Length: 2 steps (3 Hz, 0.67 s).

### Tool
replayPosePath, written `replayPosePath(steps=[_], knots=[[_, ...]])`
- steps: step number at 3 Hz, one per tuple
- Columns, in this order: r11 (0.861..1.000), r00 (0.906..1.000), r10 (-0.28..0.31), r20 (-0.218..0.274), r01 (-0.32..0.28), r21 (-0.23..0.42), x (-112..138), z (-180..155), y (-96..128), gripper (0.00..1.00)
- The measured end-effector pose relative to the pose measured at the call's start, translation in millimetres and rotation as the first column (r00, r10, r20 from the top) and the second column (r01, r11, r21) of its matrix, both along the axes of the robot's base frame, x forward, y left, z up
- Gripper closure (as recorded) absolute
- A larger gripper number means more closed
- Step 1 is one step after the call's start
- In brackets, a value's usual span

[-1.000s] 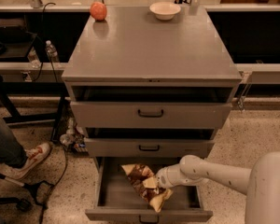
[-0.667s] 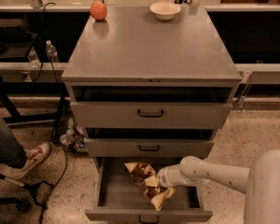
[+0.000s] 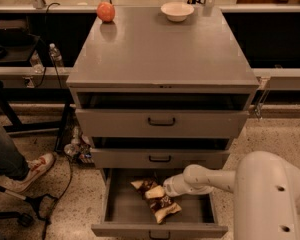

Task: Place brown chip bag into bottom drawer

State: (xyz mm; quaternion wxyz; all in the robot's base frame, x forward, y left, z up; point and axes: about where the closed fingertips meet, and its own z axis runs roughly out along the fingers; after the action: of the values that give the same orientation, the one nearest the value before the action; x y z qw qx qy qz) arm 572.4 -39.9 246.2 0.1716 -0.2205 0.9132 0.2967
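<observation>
Camera view: bottom drawer (image 3: 124,211) is pulled open under two shallower drawers. Brown chip bag (image 3: 163,207) lies on its floor near the centre, slanting toward the front right. Claw (image 3: 162,190) is inside the drawer, at the bag's upper part; spread wide, not pinching. Worktop (image 3: 160,54) carries a red ball (image 3: 105,11) and a white bowl (image 3: 177,11).

gripper (image 3: 163,191) eased left in bottom drawer (image 3: 122,211), brown chip bag (image 3: 161,204) — lower
</observation>
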Motion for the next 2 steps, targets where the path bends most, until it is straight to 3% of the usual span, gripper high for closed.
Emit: replayPosePath(steps=[1, 2], knots=[[1.000, 0.9993, -0.014, -0.035, 0.014, -0.006, 8.6, -19.4, -1.8, 0.00], [0.996, 0.9959, -0.091, -0.001, 0.091, -0.009, 16.2, -2.2, -43.2, 0.00]])
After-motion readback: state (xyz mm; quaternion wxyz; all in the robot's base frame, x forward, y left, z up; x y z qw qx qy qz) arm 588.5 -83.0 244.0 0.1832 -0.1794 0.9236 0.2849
